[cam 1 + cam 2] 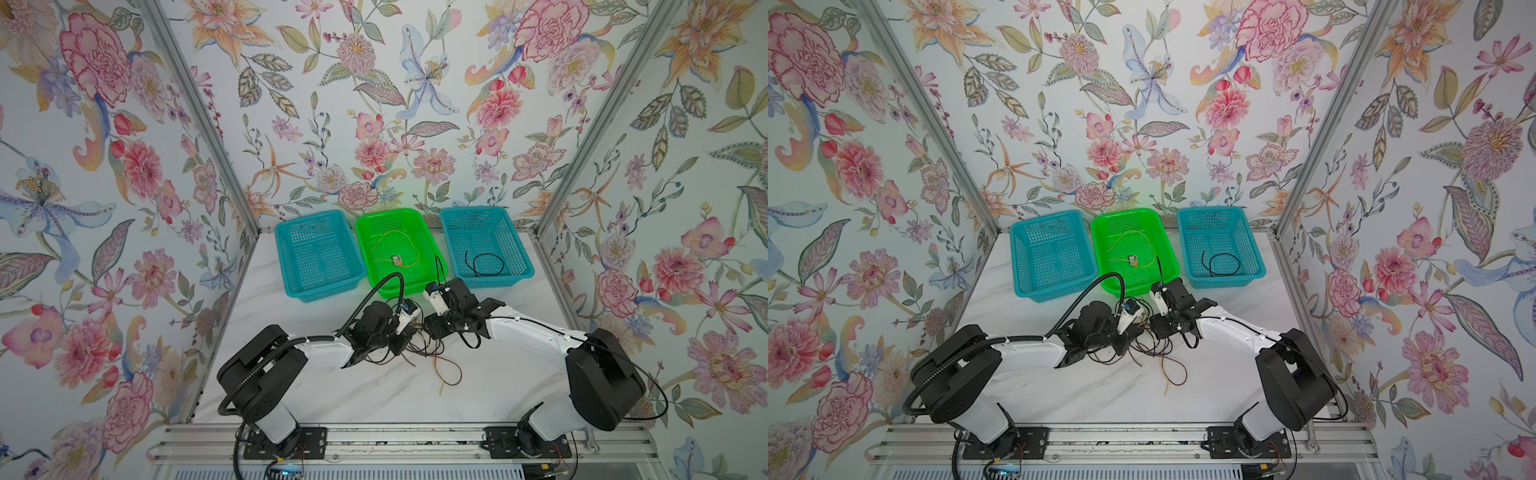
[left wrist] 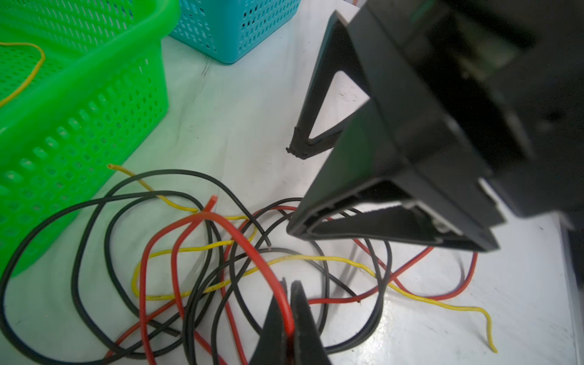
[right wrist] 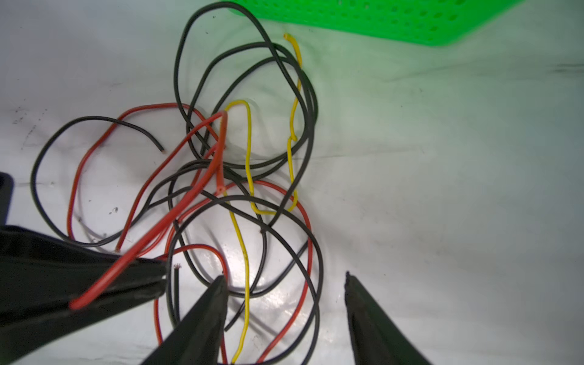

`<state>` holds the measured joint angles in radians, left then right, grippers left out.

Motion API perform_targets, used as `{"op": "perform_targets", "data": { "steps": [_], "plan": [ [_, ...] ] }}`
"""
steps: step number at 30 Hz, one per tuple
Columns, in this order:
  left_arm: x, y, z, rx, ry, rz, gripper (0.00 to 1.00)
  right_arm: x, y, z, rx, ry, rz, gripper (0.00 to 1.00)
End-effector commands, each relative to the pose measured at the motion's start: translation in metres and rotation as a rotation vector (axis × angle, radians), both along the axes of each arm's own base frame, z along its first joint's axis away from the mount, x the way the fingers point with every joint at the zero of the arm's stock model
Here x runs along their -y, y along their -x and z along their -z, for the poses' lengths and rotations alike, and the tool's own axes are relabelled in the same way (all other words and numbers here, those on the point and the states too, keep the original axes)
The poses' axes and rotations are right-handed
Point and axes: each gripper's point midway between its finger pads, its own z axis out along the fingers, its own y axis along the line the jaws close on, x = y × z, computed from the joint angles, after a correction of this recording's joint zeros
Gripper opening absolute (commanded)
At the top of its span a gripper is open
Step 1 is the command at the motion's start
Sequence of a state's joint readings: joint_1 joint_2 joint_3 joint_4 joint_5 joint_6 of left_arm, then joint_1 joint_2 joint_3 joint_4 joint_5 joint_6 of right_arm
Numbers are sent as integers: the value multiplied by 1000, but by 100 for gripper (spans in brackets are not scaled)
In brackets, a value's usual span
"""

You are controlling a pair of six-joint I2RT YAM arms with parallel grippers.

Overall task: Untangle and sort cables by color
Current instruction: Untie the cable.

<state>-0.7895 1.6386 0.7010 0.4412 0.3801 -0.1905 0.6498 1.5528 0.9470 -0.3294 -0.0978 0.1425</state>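
Cables lie tangled; your left jaws clamp one red cable, right jaws stand apart. Next, draw it clear, pinning the rest.

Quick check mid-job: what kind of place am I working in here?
Most likely a staged robot test booth, not a real room: floral-papered panels on aluminium posts box in a marble-look tabletop, and two robot arms are bolted to a rail at its front edge.
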Motion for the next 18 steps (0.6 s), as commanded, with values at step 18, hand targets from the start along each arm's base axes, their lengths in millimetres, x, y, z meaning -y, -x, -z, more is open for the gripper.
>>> {"op": "perform_targets", "data": {
  "steps": [18],
  "plan": [
    [-19, 26, -185, 263, 324, 64, 0, -37, 4, 48, -68, 2, -63, 59]
  ]
}}
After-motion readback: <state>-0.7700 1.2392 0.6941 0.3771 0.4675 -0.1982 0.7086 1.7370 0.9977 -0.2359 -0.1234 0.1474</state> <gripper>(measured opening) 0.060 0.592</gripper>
